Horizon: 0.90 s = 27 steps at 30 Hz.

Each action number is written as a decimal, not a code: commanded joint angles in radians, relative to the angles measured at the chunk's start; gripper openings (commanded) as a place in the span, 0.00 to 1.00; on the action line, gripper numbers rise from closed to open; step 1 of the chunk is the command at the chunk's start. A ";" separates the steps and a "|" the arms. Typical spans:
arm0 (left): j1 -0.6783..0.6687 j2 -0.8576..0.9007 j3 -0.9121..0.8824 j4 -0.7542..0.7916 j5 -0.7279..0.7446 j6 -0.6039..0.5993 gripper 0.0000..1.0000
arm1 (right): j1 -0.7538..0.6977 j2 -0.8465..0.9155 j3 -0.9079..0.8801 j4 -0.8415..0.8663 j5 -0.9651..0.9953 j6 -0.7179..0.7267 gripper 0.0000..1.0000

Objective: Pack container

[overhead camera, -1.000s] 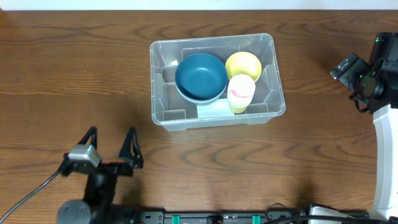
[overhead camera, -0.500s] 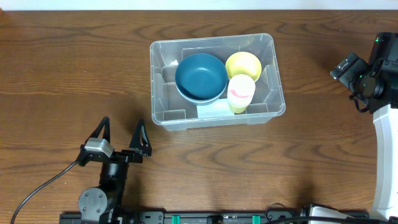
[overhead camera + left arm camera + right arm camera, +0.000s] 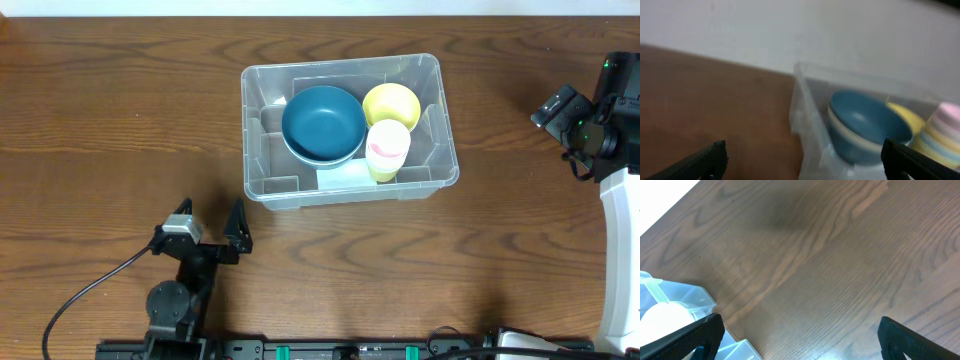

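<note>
Looking at your overhead, container (image 3: 262,150) upper centre on table (image 3: 100,120), blue bowl (image 3: 323,122), yellow bowl (image 3: 391,103), striped cup (image 3: 387,147) inside, pale label (image 3: 343,176) unreadable, left gripper (image 3: 210,206) lower left, fingers spread, holding nothing, right gripper (image 3: 800,340) likewise spread.

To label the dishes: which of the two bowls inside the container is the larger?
The dark blue bowl, left of the yellow bowl in the container; the yellow one is clearly smaller, beside the cup.
</note>
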 commanded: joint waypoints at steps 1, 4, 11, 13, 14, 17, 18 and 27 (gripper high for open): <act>0.012 -0.010 -0.002 -0.018 -0.006 0.021 0.98 | -0.006 0.002 0.005 -0.001 0.003 0.008 0.99; 0.013 -0.010 -0.002 -0.087 -0.007 0.021 0.98 | -0.006 0.002 0.005 -0.001 0.003 0.008 0.99; 0.013 -0.010 -0.002 -0.106 -0.007 0.021 0.98 | -0.006 0.002 0.005 -0.001 0.003 0.008 0.99; 0.013 -0.009 -0.002 -0.105 -0.007 0.021 0.98 | -0.006 0.002 0.005 -0.001 0.003 0.008 0.99; 0.013 -0.008 -0.002 -0.106 -0.007 0.021 0.98 | -0.006 0.002 0.005 -0.001 0.003 0.008 0.99; 0.013 -0.007 -0.002 -0.105 -0.007 0.021 0.98 | -0.006 0.002 0.005 -0.001 0.003 0.008 0.99; 0.013 -0.007 -0.002 -0.106 -0.007 0.021 0.98 | -0.006 0.002 0.005 -0.001 0.003 0.008 0.99; 0.013 -0.007 -0.002 -0.105 -0.007 0.021 0.98 | -0.006 0.002 0.005 -0.001 0.003 0.008 0.99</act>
